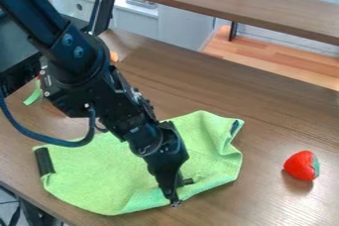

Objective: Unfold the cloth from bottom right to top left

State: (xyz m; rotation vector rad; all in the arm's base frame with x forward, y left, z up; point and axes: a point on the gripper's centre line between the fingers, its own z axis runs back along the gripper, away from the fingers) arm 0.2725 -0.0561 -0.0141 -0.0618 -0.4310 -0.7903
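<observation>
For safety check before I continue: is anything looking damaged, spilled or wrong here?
Nothing looks spilled or damaged. Only the green cloth lies uneven, its right side rumpled, which seems normal for a cloth being unfolded.

The cloth (99, 170) lies on the counter (278, 116), toward its near side. On the cloth's left edge sits a dark strip (43, 161). The gripper (182, 192) is over the cloth's near right part. To the right of the cloth, apart from it, the strawberry (303, 165) rests on the counter. Behind both, a raised shelf (232, 2) runs from upper left to the right.
</observation>
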